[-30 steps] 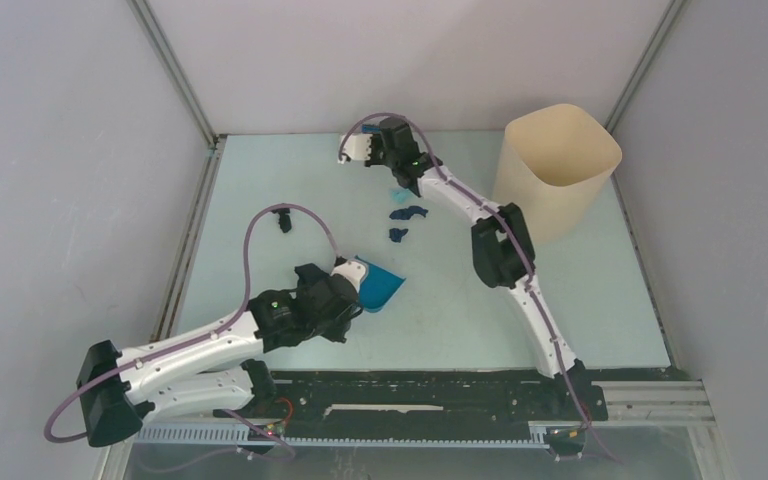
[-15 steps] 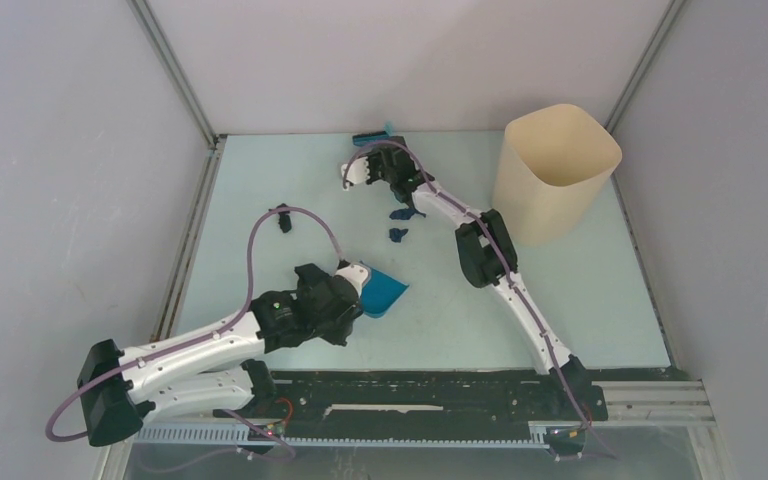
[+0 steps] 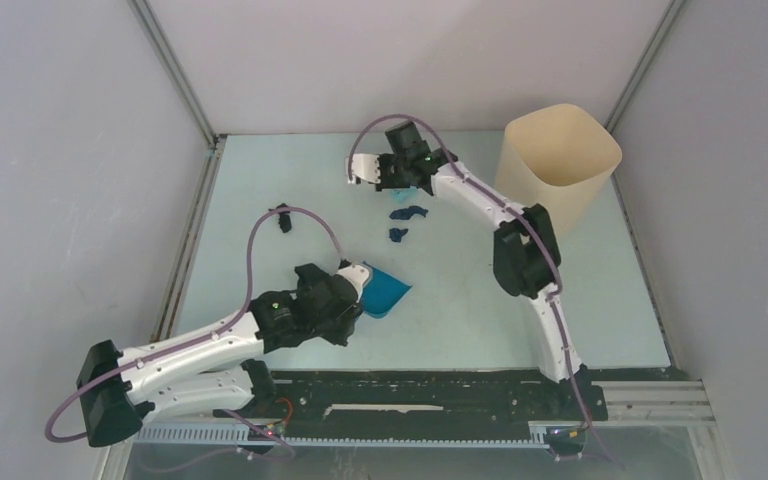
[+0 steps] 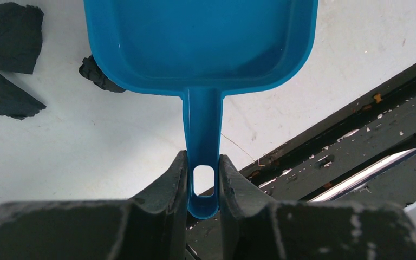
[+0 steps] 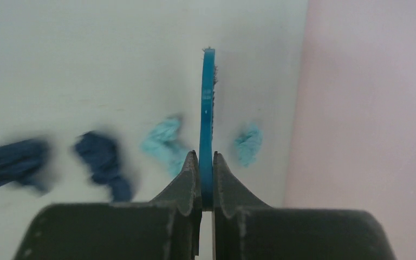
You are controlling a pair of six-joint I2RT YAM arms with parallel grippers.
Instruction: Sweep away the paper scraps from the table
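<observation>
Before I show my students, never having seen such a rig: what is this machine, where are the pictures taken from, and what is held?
Two robot arms are bolted at the near edge of a green table. The wide picture looks down from above and behind them; the other two come from a camera on each wrist, with that arm's own dark fingers at the bottom. The left gripper is shut on a blue dustpan by its handle. The right gripper is shut on a blue brush, seen edge-on. Navy and light blue paper scraps lie on the table. A beige bin stands far right.

Glossy plastic dustpan [image 4: 206,43], crumpled matt paper scraps [image 5: 162,142], smooth matt table [image 3: 260,190].
</observation>
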